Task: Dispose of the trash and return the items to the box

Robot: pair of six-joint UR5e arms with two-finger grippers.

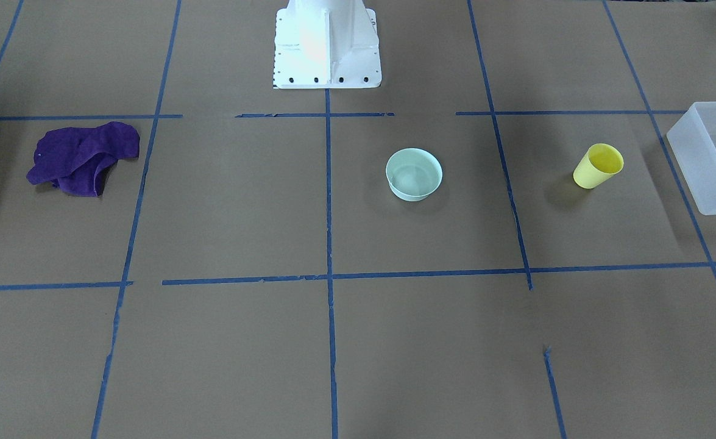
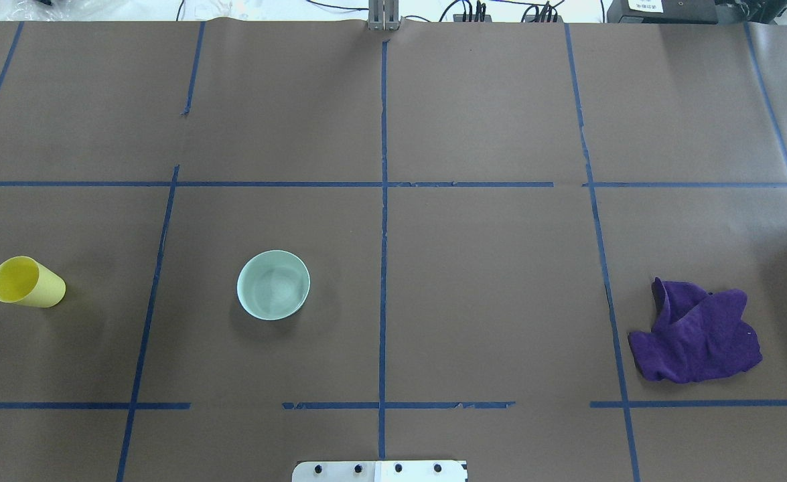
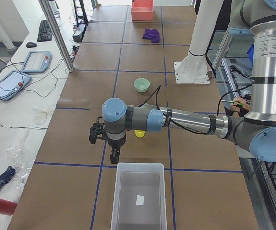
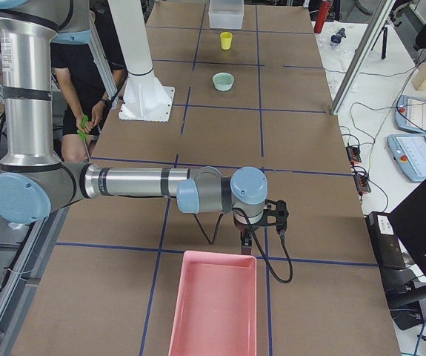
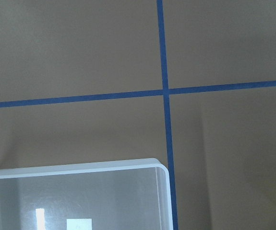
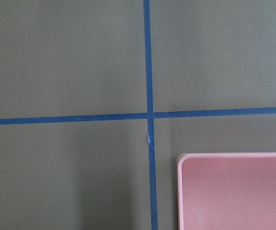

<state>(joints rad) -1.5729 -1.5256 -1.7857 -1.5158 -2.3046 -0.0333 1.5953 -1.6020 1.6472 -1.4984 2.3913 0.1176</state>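
Observation:
The yellow cup (image 1: 598,166) stands on the brown table near the frosted white box (image 1: 699,164); the overhead view shows the cup (image 2: 26,282) at far left. The mint-green bowl (image 1: 414,174) stands upright near the middle, also seen from overhead (image 2: 273,284). My left gripper (image 3: 114,157) hangs just beyond the box's (image 3: 138,166) far rim, partly hiding the cup (image 3: 139,133); I cannot tell if it is open. My right gripper (image 4: 246,241) hangs by the pink tray's (image 4: 213,304) far rim; I cannot tell its state. No fingers show in either wrist view.
A crumpled purple cloth (image 2: 698,333) lies at the table's right side, near the pink tray (image 6: 234,191). The white robot base (image 1: 327,46) stands at the table's near edge. The box's corner (image 5: 80,168) shows in the left wrist view. Blue tape lines cross the table.

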